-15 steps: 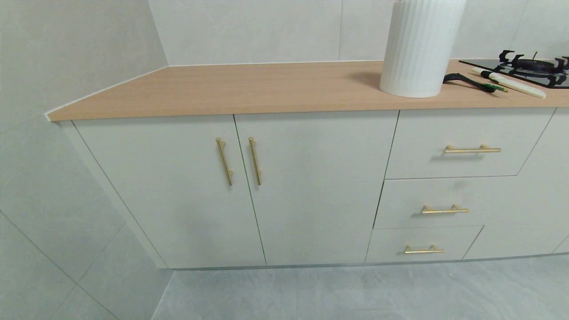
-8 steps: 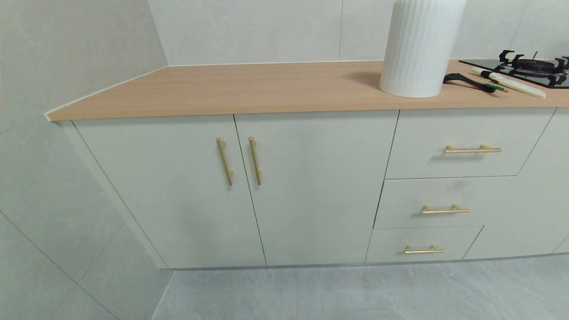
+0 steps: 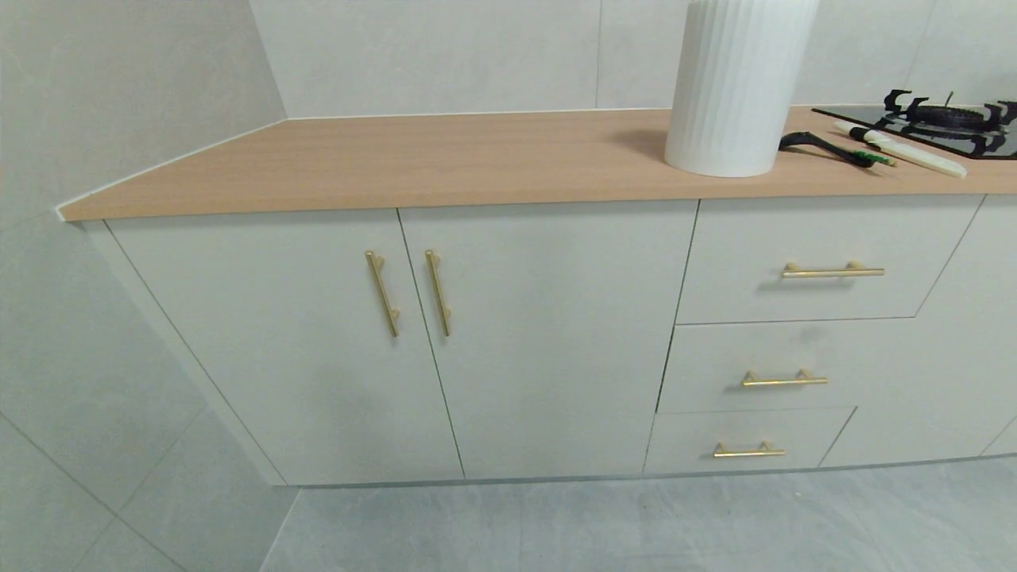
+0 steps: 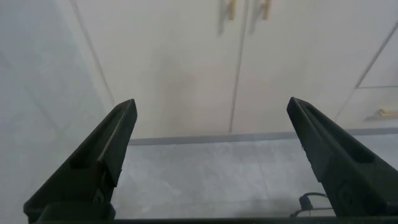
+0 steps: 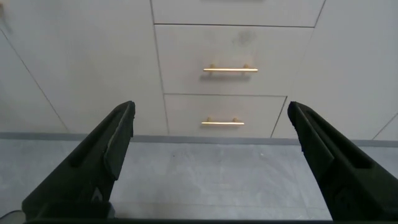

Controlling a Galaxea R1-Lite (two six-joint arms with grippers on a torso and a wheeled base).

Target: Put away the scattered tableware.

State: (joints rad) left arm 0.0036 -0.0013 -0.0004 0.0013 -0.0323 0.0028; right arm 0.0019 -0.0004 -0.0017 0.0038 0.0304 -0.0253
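Nothing seemed put away yet: the utensils (image 3: 870,155) lay on the surface (image 3: 397,159) just beside the white ribbed holder (image 3: 735,87), while the left gripper (image 4: 211,109) and right gripper (image 5: 211,109), each open and empty, hung well below the holder.

Top of white ribbed canister (image 3: 735,87) cut off by the frame. Right of the canister: black utensil (image 3: 830,149), near end hidden behind it; green-tipped piece (image 3: 876,158), too small to identify. Farther right, stove grate (image 3: 949,117), cropped by the edge.
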